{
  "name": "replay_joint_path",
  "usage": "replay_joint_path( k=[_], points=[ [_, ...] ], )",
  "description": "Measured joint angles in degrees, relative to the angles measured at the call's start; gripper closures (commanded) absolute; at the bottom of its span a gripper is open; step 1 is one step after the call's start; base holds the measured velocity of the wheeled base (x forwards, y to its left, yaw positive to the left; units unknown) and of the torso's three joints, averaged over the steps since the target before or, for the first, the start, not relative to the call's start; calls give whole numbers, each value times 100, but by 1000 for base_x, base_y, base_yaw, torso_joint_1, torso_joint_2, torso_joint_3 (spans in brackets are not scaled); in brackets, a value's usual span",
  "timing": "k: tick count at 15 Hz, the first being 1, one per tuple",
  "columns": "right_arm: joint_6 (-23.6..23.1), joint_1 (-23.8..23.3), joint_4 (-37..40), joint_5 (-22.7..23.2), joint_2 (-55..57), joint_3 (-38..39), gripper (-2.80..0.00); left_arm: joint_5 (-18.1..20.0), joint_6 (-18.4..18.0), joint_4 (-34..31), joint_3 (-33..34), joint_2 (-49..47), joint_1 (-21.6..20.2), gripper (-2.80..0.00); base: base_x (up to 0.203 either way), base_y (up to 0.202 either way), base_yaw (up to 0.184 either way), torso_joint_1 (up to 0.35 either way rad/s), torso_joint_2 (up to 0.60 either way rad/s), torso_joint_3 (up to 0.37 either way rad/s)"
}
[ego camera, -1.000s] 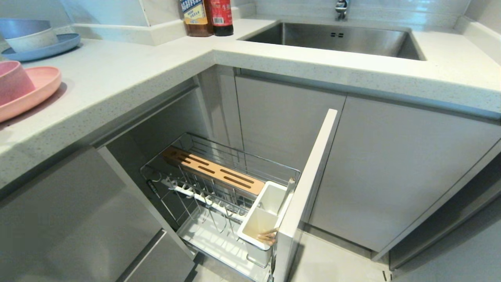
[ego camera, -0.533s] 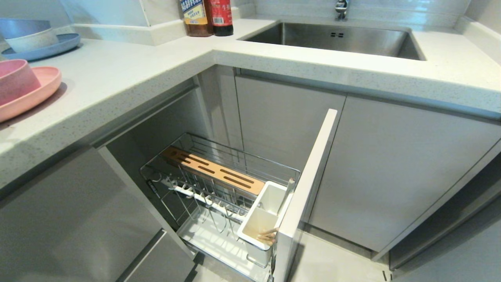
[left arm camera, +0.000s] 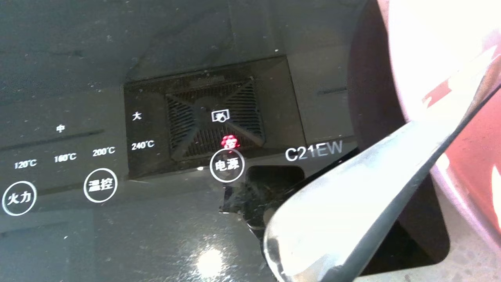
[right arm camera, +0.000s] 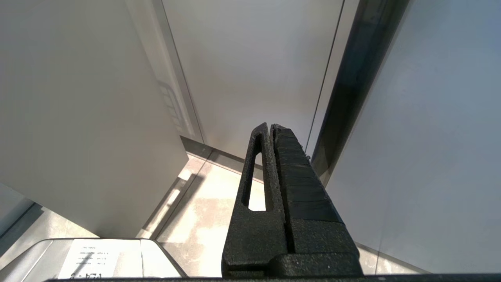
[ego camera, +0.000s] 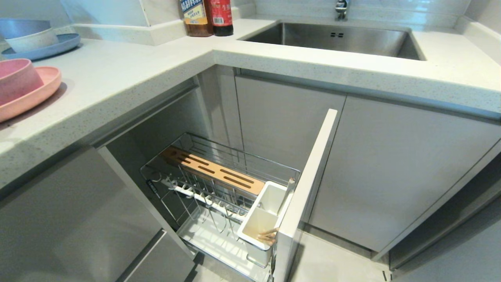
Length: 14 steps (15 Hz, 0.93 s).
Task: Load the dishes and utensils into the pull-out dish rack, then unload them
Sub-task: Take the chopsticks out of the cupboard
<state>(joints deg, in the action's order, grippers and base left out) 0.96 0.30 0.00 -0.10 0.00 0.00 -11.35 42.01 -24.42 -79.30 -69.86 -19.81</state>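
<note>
jaws of the left gripper [left arm camera: 469, 102] are clenched on the rim of the pink bowl [left arm camera: 430, 47], seen only in the left wrist view, above a black cooktop [left arm camera: 117, 219]. the head view shows no arm, just that bowl [ego camera: 17, 78] tilted over the pink plate [ego camera: 39, 90] on the desk [ego camera: 129, 74]. the pull-out dish rack [ego camera: 219, 172] stands open, with chopsticks [ego camera: 268, 236] and fork [ego camera: 289, 188] in its white cups. the right gripper [right arm camera: 270, 129], jaws pressed together and empty, hangs by the cabinet fronts.
</note>
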Motion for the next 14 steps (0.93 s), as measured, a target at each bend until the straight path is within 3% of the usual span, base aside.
replay_joint_path(
  k=[3,4,14],
  points=[
    [0,0,0,0,0,0,0,-29,-1,0,-44,18,-4,0,0,0,0,0,0,0],
    [0,0,0,0,0,0,0,-39,-4,0,-46,27,-4,-280,0,0,0,0,0,0],
    [0,0,0,0,0,0,0,-72,0,3,-218,105,-13,-280,0,0,0,0,0,0]
  ],
)
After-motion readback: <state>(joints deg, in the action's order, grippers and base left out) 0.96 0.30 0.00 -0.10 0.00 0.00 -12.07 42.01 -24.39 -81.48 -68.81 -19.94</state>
